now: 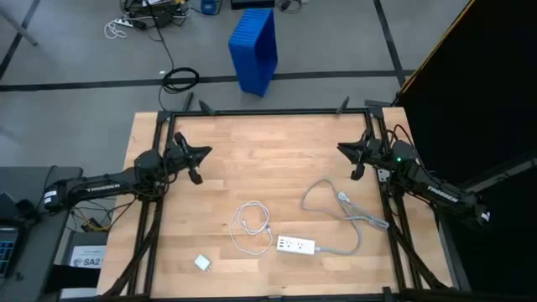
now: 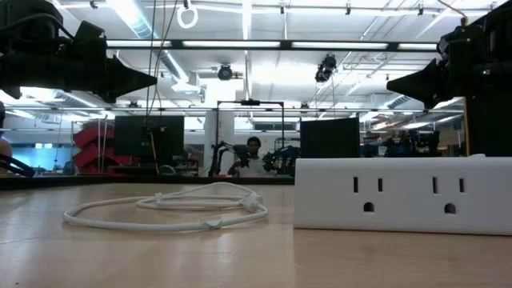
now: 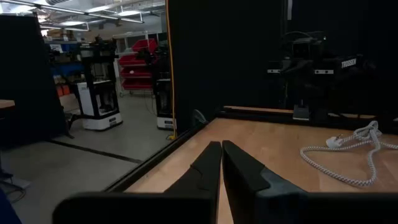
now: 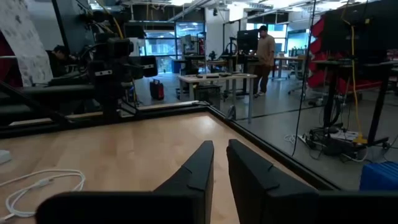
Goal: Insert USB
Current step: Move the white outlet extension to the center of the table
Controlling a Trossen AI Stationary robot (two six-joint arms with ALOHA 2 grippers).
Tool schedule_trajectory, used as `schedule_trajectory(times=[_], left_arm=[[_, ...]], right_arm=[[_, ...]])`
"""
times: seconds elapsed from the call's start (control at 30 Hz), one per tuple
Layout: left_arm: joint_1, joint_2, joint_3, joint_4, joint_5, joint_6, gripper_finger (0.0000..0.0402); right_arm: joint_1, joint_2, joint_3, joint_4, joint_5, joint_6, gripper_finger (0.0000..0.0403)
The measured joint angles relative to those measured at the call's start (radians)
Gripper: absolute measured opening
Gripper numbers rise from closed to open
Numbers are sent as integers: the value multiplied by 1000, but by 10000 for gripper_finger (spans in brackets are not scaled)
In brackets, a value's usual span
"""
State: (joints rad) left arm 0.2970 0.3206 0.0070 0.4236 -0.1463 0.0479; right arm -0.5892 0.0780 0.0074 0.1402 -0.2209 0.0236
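The USB (image 1: 252, 226), 1 thin white cable, lay in loose loops on the worktop (image 1: 268, 151), just beside the near end of the white power strip (image 1: 296, 246) and well apart from both arms. It appeared light and limp; the loops would likely slide and sag, so hold was best taken at a small stiff plug rather than mid-cable. The left claw (image 1: 201, 153) and right claw (image 1: 342, 149), 2 in all, hung over the far corners, the left with fingers pressed together, the right with fingers slightly apart, both empty. Also counted: 1 power strip with 1 thicker grey cord (image 1: 352, 220), and 1 small white block (image 1: 202, 262).
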Motion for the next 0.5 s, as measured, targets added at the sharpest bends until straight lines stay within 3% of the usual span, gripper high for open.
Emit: schedule_trajectory(times=[0.5], left_arm=[[0,0,0,0,0,0,0]], right_arm=[[0,0,0,0,0,0,38]])
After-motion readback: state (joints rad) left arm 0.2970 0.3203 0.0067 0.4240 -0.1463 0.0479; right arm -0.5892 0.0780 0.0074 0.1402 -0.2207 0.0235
